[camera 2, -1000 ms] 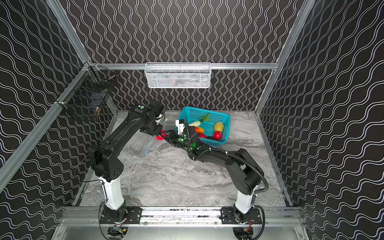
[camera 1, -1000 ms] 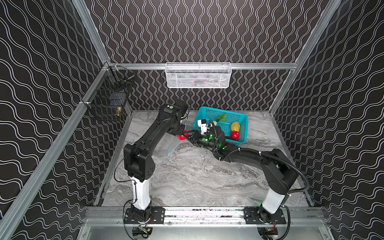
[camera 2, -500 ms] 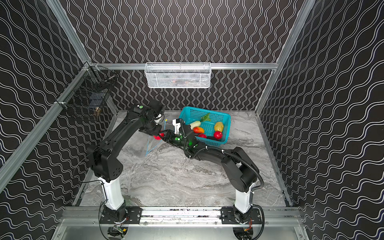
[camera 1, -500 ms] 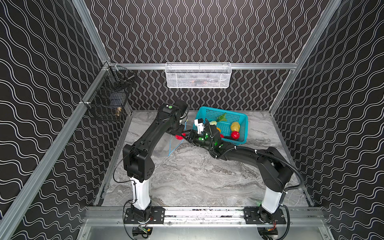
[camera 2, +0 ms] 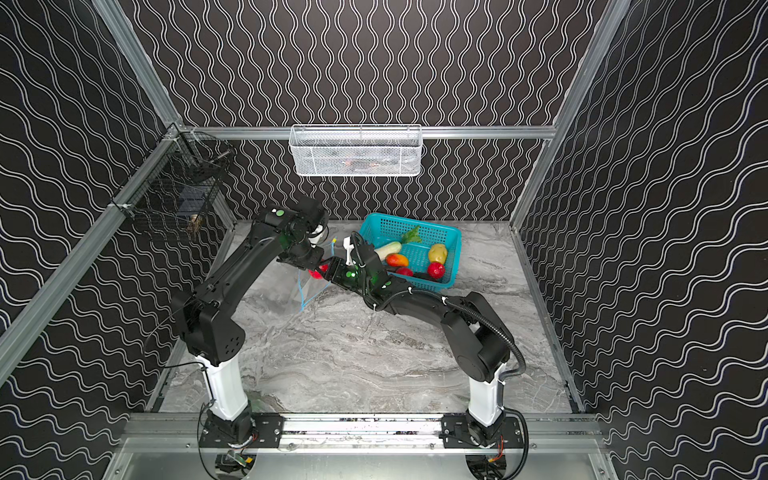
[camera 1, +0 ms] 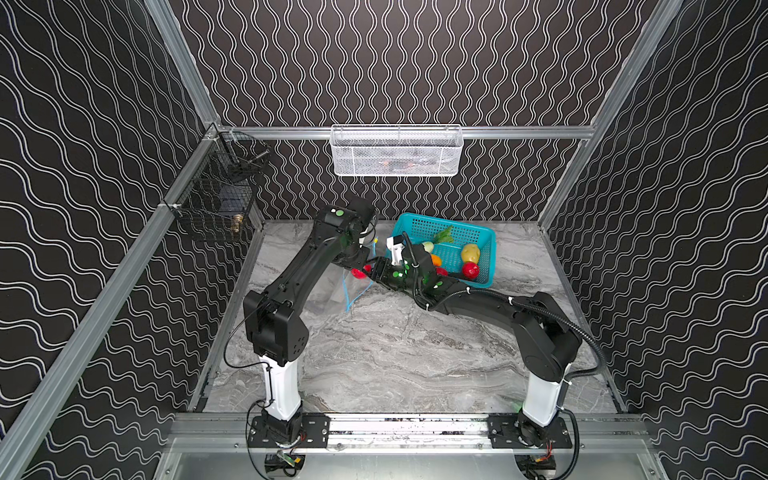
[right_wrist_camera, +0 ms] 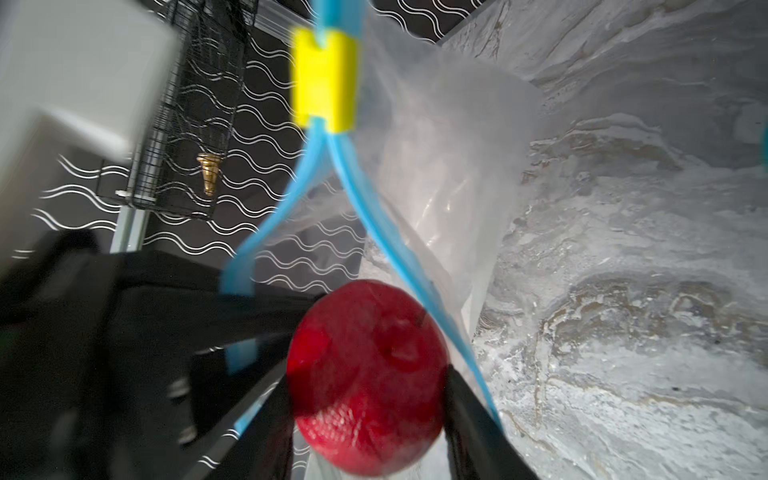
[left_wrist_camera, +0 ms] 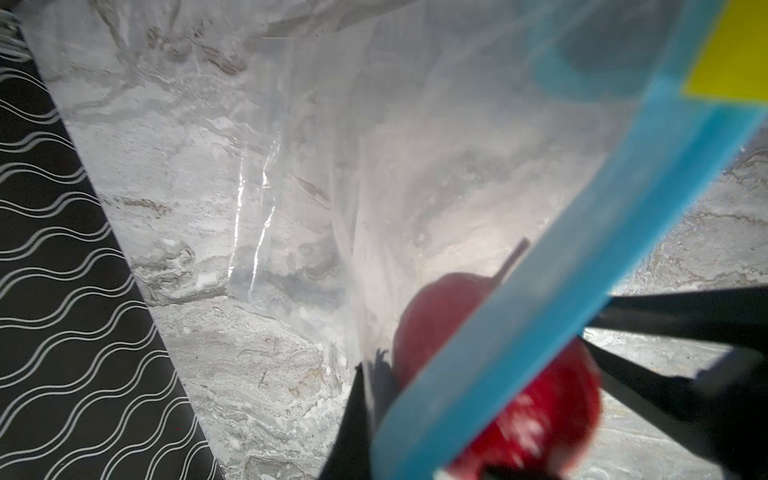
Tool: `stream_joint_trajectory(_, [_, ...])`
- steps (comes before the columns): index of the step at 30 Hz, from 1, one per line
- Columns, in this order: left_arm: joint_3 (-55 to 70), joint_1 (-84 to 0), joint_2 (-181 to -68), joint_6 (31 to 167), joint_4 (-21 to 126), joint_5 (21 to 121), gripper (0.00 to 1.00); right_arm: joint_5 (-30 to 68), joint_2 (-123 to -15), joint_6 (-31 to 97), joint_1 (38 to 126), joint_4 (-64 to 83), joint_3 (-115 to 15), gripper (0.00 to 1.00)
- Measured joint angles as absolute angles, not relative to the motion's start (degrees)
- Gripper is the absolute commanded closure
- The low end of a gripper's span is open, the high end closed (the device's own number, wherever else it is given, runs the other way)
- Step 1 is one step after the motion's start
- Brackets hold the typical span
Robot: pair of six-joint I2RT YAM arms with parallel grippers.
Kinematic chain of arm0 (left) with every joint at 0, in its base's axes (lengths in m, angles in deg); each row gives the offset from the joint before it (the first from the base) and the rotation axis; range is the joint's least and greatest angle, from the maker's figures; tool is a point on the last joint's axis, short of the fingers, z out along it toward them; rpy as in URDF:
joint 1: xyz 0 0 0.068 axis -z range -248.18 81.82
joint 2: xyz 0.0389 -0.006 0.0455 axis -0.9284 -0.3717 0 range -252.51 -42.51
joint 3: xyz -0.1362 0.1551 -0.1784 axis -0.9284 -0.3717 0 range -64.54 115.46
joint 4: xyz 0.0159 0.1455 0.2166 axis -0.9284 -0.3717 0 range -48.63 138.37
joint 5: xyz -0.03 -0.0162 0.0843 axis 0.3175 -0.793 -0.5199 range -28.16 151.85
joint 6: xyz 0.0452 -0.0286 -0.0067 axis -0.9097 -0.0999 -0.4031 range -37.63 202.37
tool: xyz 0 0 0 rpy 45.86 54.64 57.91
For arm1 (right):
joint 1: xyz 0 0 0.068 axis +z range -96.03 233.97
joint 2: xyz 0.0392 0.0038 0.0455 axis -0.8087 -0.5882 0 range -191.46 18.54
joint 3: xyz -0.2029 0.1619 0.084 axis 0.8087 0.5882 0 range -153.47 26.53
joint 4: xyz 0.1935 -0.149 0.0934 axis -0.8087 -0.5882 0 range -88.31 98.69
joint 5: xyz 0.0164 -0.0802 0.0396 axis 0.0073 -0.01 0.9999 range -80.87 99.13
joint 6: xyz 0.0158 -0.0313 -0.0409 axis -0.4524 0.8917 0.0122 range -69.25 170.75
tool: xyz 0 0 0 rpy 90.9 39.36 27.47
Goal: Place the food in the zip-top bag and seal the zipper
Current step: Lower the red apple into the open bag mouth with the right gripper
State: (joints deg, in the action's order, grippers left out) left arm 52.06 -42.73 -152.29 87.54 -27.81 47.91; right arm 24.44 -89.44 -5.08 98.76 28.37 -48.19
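Note:
My left gripper [camera 1: 360, 258] is shut on the zipper [left_wrist_camera: 519, 316], a light blue strip, and holds the mouth of the clear zip-top bag [left_wrist_camera: 374, 166] up off the table. The yellow slider [right_wrist_camera: 324, 79] sits at the raised end, and below it the two strips part. My right gripper [right_wrist_camera: 368, 395] is shut on a red apple [right_wrist_camera: 368, 374] right at that opening, between the strips. In both top views the apple [camera 1: 357, 273] [camera 2: 315, 273] shows beside the left gripper. More food lies in the teal basket [camera 1: 488, 245]: a potato [camera 1: 470, 252], a red round one [camera 1: 470, 270] and a white-green long one [camera 2: 388, 248].
The teal basket stands at the back, just right of my right wrist. A white mesh basket [camera 1: 397, 151] hangs on the back wall and a black wire basket [camera 1: 216, 203] on the left wall. The bag's body drapes onto the marble table [camera 1: 395, 353].
My right gripper has kept the apple at the bag's mouth. The left arm has stayed where it was, holding the zipper.

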Motion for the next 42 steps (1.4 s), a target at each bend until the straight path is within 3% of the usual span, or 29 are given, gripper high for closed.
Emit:
stream_joint_trajectory(5, [55.86,-42.73,-152.94,86.68,-28.84,45.97,1.00,23.29,-91.63,-3.84,98.87,23.91,-51.69,0.53])
stream_joint_trajectory(11, [58.31,-42.71,-153.20,86.49,-29.62,43.45,1.00,21.86,-92.04,-2.15,98.87,19.00,-53.85,0.32])
stream_joint_trajectory(22, [59.38,-41.83,-153.34,86.51,-30.17,37.68,1.00,26.17,-92.30,-0.60,98.65,22.49,-55.29,0.10])
stream_joint_trajectory(28, [61.83,-41.33,-154.67,86.51,-31.44,37.22,1.00,27.70,-93.18,0.38,98.59,24.50,-55.51,0.09])
stream_joint_trajectory(30, [61.92,-41.29,-155.08,86.51,-31.65,37.00,1.00,27.98,-93.18,0.34,98.65,24.31,-55.51,0.01])
stream_joint_trajectory(42, [63.05,-41.33,-155.70,86.53,-32.53,34.95,1.00,26.45,-87.63,0.64,98.59,19.52,-54.97,0.01])
